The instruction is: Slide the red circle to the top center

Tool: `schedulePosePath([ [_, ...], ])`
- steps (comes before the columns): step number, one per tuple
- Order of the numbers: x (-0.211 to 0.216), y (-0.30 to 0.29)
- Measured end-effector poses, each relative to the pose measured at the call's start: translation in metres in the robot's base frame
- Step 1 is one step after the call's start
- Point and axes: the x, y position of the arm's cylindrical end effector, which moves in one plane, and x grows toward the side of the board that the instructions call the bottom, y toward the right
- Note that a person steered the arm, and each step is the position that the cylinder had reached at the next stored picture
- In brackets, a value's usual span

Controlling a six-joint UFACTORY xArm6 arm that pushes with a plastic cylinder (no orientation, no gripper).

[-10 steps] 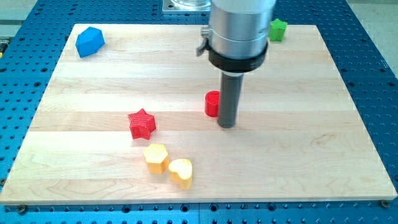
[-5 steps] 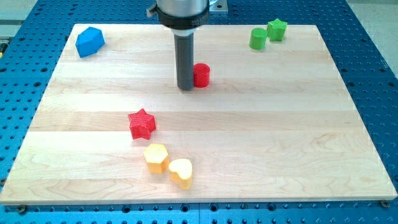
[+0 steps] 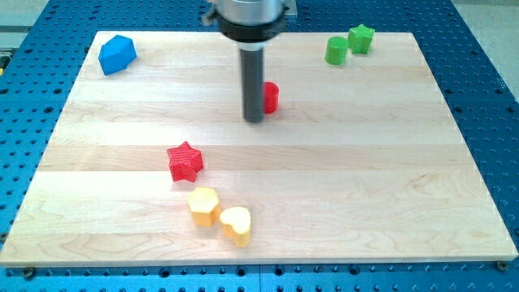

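My tool is only a straight dark rod, so it has nothing to open or close and it holds nothing; my tip (image 3: 254, 119) stands on the surface (image 3: 365, 178) at the view's left side of the red circle (image 3: 270, 96), touching it or almost touching it, and a little below it. The rod covers the left edge of this block, so I cannot tell the contact exactly.

The red circle lies in the upper half of the surface, close to the middle between left and right. I judge the task as partly done: the block is near the centre line, but some bare wood separates it from the top edge. It must go more toward the view's top.

The arm comes down from the view's top, and the rod hangs upright. For a push upward, the tip should be under the block, not beside it.

The other blocks are well apart: the red star (image 3: 185, 161), the two yellow blocks (image 3: 220, 215), the blue block (image 3: 117, 54) and the two green blocks (image 3: 349, 44).
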Motion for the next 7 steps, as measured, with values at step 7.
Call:
schedulePosePath([
  [7, -0.042, 0.001],
])
